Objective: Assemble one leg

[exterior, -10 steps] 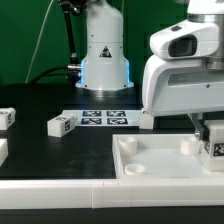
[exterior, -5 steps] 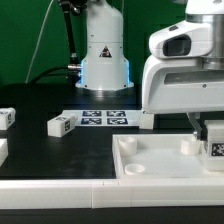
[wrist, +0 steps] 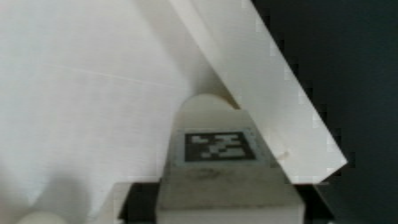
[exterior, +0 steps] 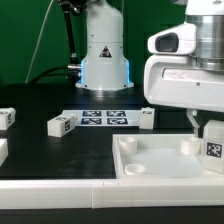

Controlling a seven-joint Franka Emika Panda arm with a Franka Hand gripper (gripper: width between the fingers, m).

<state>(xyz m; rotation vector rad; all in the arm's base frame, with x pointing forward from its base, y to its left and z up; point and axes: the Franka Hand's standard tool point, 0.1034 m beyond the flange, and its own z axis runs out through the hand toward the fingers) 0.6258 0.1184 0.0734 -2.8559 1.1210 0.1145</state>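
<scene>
In the exterior view my gripper (exterior: pixel 211 138) is at the right, shut on a small white leg (exterior: pixel 214 149) with a black-and-white tag. It holds the leg over the near right corner of the large white tray-like piece (exterior: pixel 160 160). In the wrist view the leg (wrist: pixel 217 148) sits between my two dark fingers (wrist: pixel 146 202), tag facing the camera, above a corner socket beside the tray's raised wall (wrist: pixel 249 60). The gripper (wrist: pixel 222 205) is closed on it. Whether the leg touches the socket is hidden.
Other loose legs lie on the black table: one (exterior: pixel 60 124) left of centre, one (exterior: pixel 6 117) at the far left, one (exterior: pixel 147 118) by the marker board (exterior: pixel 104 117). The robot base (exterior: pixel 104 55) stands at the back.
My gripper has turned with the leg, uncovering more of the leg by the marker board. Nothing else moved.
</scene>
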